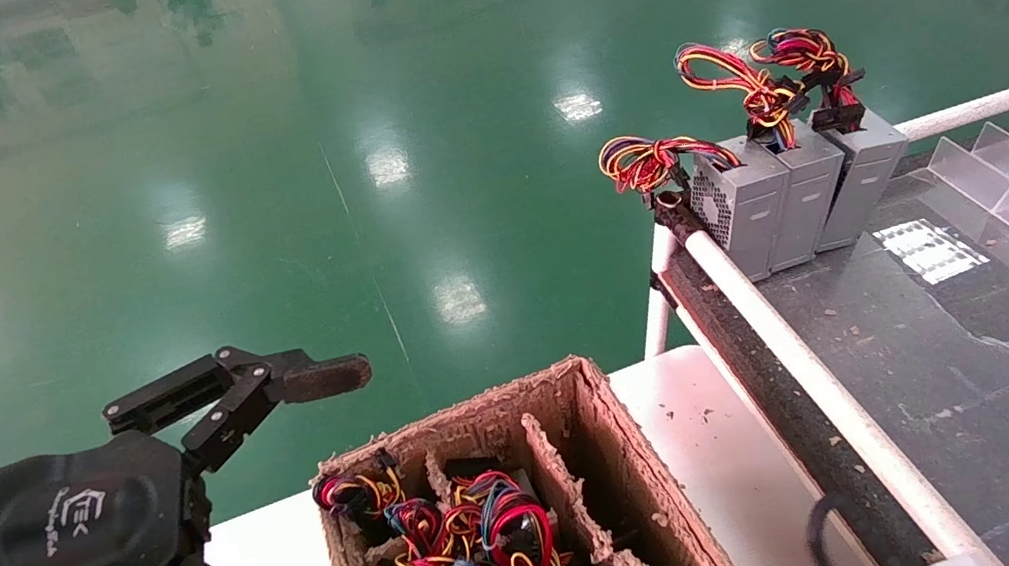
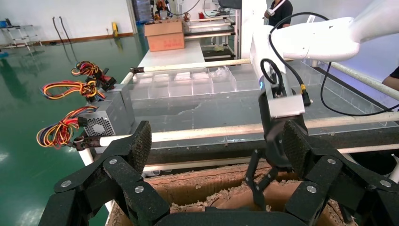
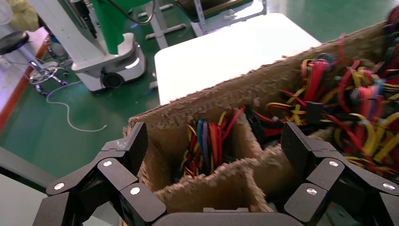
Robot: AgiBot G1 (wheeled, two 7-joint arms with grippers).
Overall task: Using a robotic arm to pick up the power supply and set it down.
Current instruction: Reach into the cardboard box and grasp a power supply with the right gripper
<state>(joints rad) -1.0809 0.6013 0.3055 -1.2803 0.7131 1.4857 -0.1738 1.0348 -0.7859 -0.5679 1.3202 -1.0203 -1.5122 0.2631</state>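
Left gripper (image 1: 336, 497) spread wide at box (image 1: 589, 432) left wall; right gripper (image 3: 214, 155) open above supplies (image 1: 468, 562) in compartments. I fear fingers snagging wire loops, dragging neighbour out.

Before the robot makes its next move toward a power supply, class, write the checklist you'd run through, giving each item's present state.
1. Jaws of the right gripper open: ok.
2. It sits above a power supply in the cardboard box: ok.
3. That supply's wires free of neighbouring bundles: cannot tell.
4. Jaws of the left gripper open, at the box's left edge: ok.
5. Bare table beside the three placed supplies: ok.
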